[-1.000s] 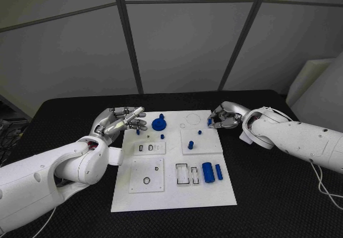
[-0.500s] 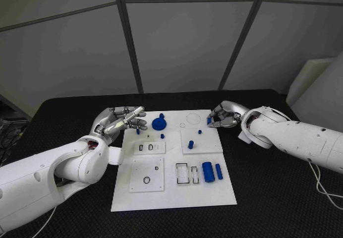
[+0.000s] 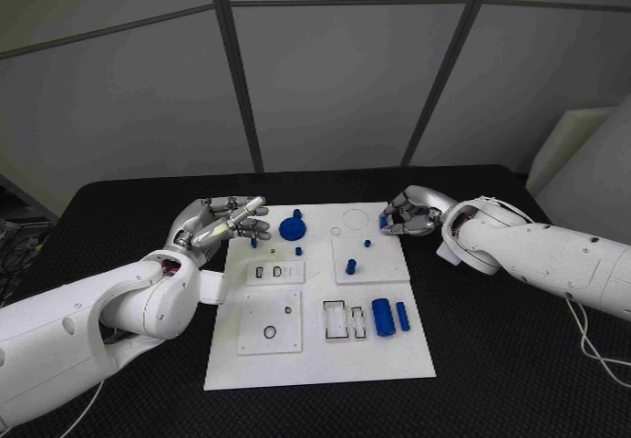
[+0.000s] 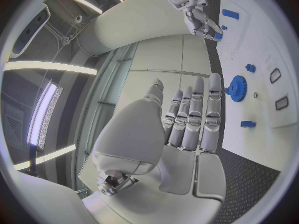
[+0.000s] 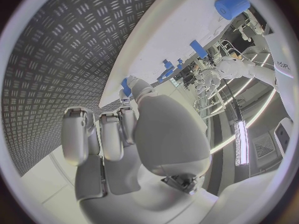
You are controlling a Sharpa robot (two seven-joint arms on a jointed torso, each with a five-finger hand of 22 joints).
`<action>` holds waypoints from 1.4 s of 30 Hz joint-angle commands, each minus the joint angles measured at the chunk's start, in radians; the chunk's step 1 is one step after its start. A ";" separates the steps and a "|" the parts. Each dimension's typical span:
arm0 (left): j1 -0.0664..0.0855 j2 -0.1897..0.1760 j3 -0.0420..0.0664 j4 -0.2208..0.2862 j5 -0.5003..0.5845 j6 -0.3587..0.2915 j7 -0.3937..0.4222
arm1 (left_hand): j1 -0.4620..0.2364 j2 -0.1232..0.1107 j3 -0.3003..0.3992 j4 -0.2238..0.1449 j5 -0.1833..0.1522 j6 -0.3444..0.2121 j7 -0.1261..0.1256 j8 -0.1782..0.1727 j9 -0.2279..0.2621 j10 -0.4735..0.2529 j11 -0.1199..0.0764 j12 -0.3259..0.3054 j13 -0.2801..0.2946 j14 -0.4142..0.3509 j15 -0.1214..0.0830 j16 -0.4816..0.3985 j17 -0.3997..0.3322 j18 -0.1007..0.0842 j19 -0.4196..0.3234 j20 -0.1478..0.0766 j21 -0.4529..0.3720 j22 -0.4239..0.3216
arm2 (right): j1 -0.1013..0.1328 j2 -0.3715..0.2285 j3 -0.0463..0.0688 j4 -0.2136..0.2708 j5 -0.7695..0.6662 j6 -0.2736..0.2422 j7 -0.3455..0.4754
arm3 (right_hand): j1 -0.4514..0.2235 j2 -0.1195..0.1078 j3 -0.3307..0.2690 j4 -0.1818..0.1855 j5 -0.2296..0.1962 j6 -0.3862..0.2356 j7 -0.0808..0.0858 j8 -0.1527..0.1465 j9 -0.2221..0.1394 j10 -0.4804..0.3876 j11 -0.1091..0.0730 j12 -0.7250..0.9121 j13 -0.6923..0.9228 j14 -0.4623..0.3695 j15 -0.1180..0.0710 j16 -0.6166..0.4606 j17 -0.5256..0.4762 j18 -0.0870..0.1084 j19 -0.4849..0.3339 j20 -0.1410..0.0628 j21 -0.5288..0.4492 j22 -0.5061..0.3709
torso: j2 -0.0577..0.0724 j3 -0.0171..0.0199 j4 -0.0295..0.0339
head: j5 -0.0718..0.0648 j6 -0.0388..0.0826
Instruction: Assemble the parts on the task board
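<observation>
Pinching a small blue peg (image 3: 386,222) at its fingertips, the right hand (image 3: 411,213) hovers over the smooth white board's (image 3: 322,365) far edge. Left hand (image 3: 221,223) hangs empty, fingers straight and slightly apart, a toothed blue gear (image 3: 292,227) just beyond them.

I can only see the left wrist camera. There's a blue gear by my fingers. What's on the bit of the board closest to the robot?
Observer: A blue cylinder and a thinner blue bar lie side by side near the task board's right edge.
Operator: Are there holes for them?
Observer: Two rectangular slots sit just beside the cylinder, both unfilled.
Operator: Where's my hand over the board?
Observer: The left hand hovers at the board's far left corner, holding nothing.
</observation>
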 commanded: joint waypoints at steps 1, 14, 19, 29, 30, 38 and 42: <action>0.001 0.001 0.001 0.000 -0.002 0.012 -0.004 | 0.002 0.012 0.000 -0.005 -0.004 0.003 0.000 -0.005 0.000 -0.003 0.002 -0.005 0.001 -0.007 -0.003 -0.007 0.002 0.048 -0.007 0.000 0.005 0.001 | 0.001 -0.008 0.001 0.031 0.016 -0.039 -0.006 | -0.009 0.008 0.008 0.004 0.004 0.009 0.000 0.007 0.001 0.005 -0.005 0.003 0.077 0.086 -0.005 0.006 0.172 -0.012 0.005 -0.003 0.004 0.066 | -0.001 0.0008 -0.0027 | 0.002 0.001; 0.001 -0.007 0.001 -0.005 -0.002 0.013 -0.005 | 0.002 0.012 0.000 -0.005 -0.004 0.003 0.000 -0.005 0.000 -0.003 0.002 -0.005 0.001 -0.007 -0.003 -0.007 0.002 0.048 -0.007 0.000 0.005 0.001 | 0.003 -0.043 0.019 0.223 -0.011 -0.104 -0.128 | -0.038 0.006 0.017 0.015 -0.040 0.017 -0.005 0.007 0.001 0.009 -0.008 0.006 0.080 0.087 -0.007 0.008 0.177 -0.014 0.010 -0.005 0.009 0.077 | -0.010 -0.0057 -0.0036 | 0.011 0.001; 0.001 -0.007 0.001 -0.020 -0.002 0.013 -0.003 | 0.002 0.012 0.001 -0.006 -0.004 0.002 0.001 -0.006 0.000 -0.004 0.002 -0.006 0.001 -0.007 -0.003 -0.008 0.003 0.049 -0.008 0.000 0.005 0.001 | 0.003 -0.005 0.024 0.275 -0.085 -0.104 -0.170 | -0.039 0.007 0.018 0.016 -0.041 0.021 -0.006 0.009 0.002 0.011 -0.009 0.009 0.083 0.087 -0.008 0.009 0.178 -0.015 0.013 -0.005 0.012 0.082 | -0.016 -0.0095 -0.0034 | 0.033 -0.006; 0.002 -0.011 0.001 -0.044 -0.002 0.012 0.002 | 0.004 0.012 0.001 -0.007 -0.003 0.002 0.000 -0.006 0.000 -0.003 0.002 -0.006 0.001 -0.007 -0.003 -0.008 0.003 0.049 -0.008 0.000 0.006 0.002 | 0.002 0.132 0.021 0.269 -0.188 -0.085 -0.207 | -0.040 0.008 0.022 0.015 -0.040 0.028 -0.010 0.012 0.003 0.011 -0.012 0.008 0.082 0.087 -0.010 0.009 0.177 -0.015 0.014 -0.006 0.013 0.084 | -0.020 -0.0143 0.0039 | 0.077 -0.018; 0.002 -0.012 0.001 -0.045 -0.002 0.012 0.003 | 0.004 0.012 0.001 -0.007 -0.003 0.002 0.000 -0.006 0.000 -0.003 0.002 -0.006 0.001 -0.007 -0.003 -0.008 0.003 0.049 -0.008 0.000 0.006 0.002 | 0.002 0.141 0.019 0.268 -0.196 -0.083 -0.208 | -0.040 0.008 0.023 0.014 -0.039 0.029 -0.010 0.012 0.003 0.011 -0.013 0.008 0.082 0.087 -0.010 0.009 0.177 -0.015 0.013 -0.006 0.012 0.083 | -0.020 -0.0143 0.0040 | 0.080 -0.020; 0.002 -0.015 0.001 -0.052 0.006 0.012 0.003 | 0.005 0.013 0.002 -0.008 -0.003 0.003 0.000 -0.006 0.000 -0.003 0.002 -0.006 0.001 -0.007 -0.003 -0.008 0.004 0.049 -0.008 0.000 0.006 0.002 | -0.003 0.205 0.000 0.259 -0.255 -0.060 -0.214 | -0.039 0.008 0.024 0.013 -0.038 0.029 -0.011 0.012 0.003 0.011 -0.013 0.008 0.082 0.087 -0.010 0.009 0.177 -0.015 0.013 -0.007 0.012 0.083 | -0.019 -0.0134 -0.0004 | 0.104 -0.028; 0.002 -0.014 0.001 -0.052 0.007 0.013 0.001 | 0.006 0.013 0.003 -0.009 -0.003 0.003 0.000 -0.006 0.000 -0.003 0.002 -0.006 0.001 -0.007 -0.003 -0.009 0.004 0.049 -0.008 0.000 0.006 0.002 | -0.011 0.230 -0.005 0.250 -0.268 -0.036 -0.212 | -0.045 0.002 0.023 0.014 -0.031 0.028 -0.010 0.011 0.003 0.010 -0.013 0.007 0.081 0.087 -0.011 0.008 0.177 -0.015 0.013 -0.008 0.012 0.082 | -0.018 -0.0130 -0.0008 | 0.106 -0.033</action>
